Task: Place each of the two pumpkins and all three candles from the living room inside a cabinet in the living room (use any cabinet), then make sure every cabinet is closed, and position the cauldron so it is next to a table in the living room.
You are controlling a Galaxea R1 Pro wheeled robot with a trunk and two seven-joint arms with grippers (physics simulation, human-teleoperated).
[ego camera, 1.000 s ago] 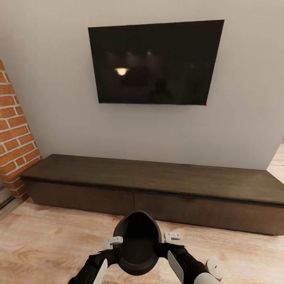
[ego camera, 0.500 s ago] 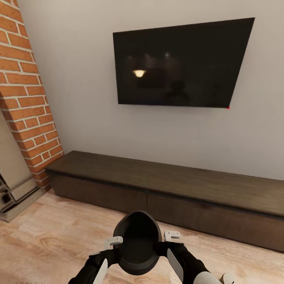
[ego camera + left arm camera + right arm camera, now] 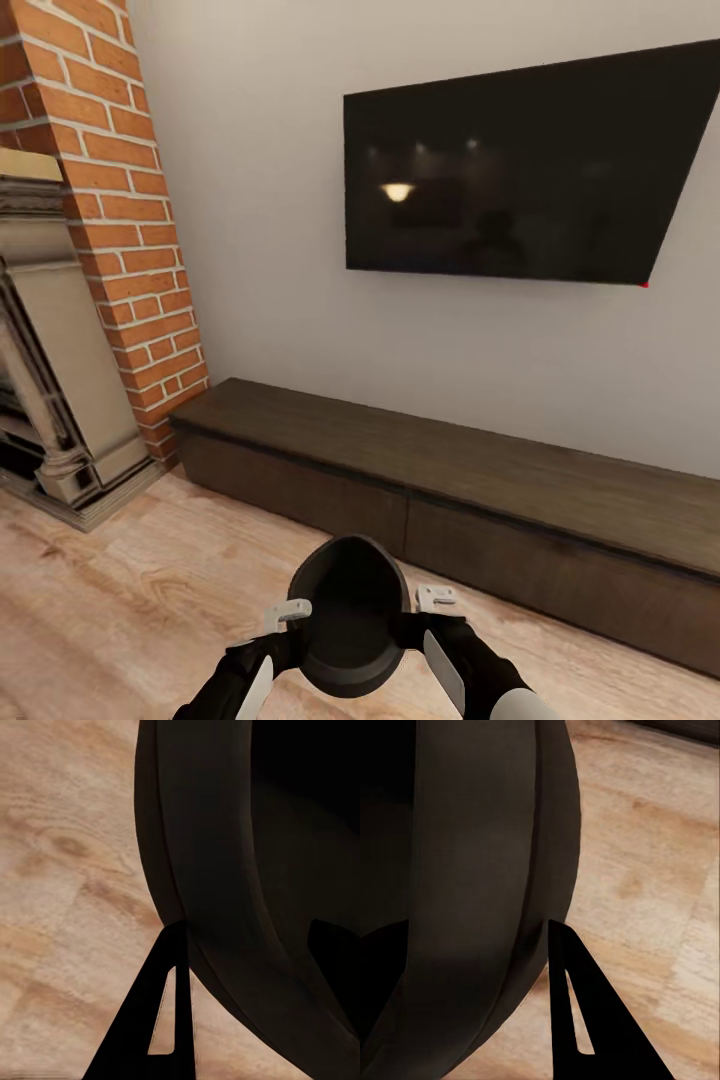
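While the robot faces the pale grey wall (image 3: 270,200), both arms carry the round black cauldron (image 3: 348,620) low in front of the trunk, above the light wooden plank floor (image 3: 120,590). The left end effector (image 3: 288,610) is clamped on the cauldron's left rim, and the right end effector (image 3: 432,602) is clamped on its right rim. In the left wrist view, one dark finger (image 3: 154,1020) lies outside the cauldron's curved wall (image 3: 217,870) and the other shows as a dark shape inside it. The right wrist view shows the same: a finger (image 3: 581,1020) outside the wall (image 3: 487,870), the other inside, with the floor (image 3: 652,870) beyond.

Ahead, the long, low dark-brown wooden cabinet (image 3: 480,480) runs along the base of the wall, its flat drawer fronts all flush and shut. Its top is bare. The cauldron hangs near the cabinet's front, apart from it. Above the cabinet, a large black flat screen (image 3: 520,165) is mounted on the wall, with a small lamp reflected in it. At the cabinet's left end rises a red brick column (image 3: 120,200) with a beige stone fireplace surround (image 3: 60,380) beside it.
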